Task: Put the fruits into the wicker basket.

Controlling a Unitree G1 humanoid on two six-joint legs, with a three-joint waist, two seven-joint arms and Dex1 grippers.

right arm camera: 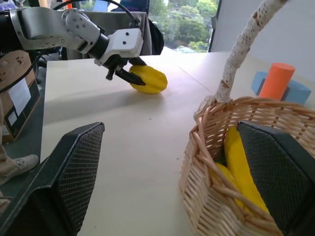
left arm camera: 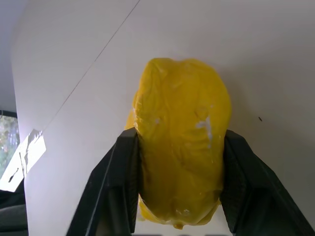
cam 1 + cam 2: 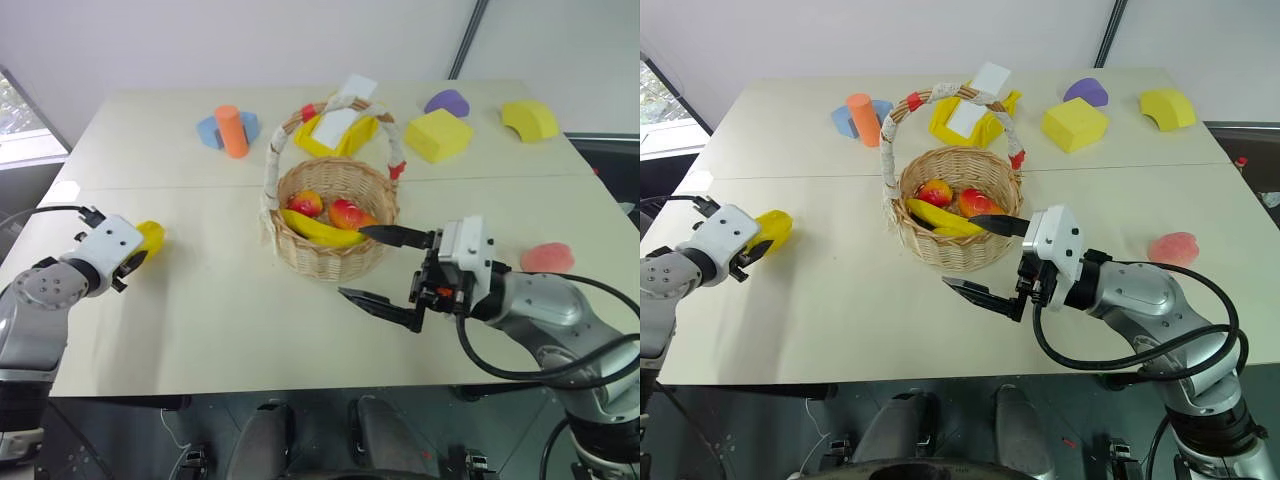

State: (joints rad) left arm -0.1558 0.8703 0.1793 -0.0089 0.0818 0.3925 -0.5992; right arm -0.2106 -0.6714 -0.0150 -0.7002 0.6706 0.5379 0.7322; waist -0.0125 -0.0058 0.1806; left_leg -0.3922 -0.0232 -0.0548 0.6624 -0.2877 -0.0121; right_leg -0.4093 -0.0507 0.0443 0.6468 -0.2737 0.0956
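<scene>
A glossy yellow ridged fruit [image 3: 152,236] lies on the table at the far left. My left gripper [image 1: 141,73] is shut on it, and its black fingers [image 2: 123,172] press both sides. The wicker basket [image 3: 330,262] stands mid-table and holds a yellow banana [image 3: 320,230] and two red-yellow round fruits [image 3: 345,212]. A pink-red peach-like fruit [image 3: 547,257] rests on the table at the far right. My right gripper [image 3: 352,261] hangs open just in front of the basket's near right side, with nothing between its fingers.
Behind the basket sit an orange cylinder [image 3: 232,130] in front of blue blocks, a yellow bin [image 3: 340,130] with a white piece in it, a purple block [image 3: 447,102] and two yellow foam blocks [image 3: 438,135]. The table's front edge [image 3: 300,390] runs close below both arms.
</scene>
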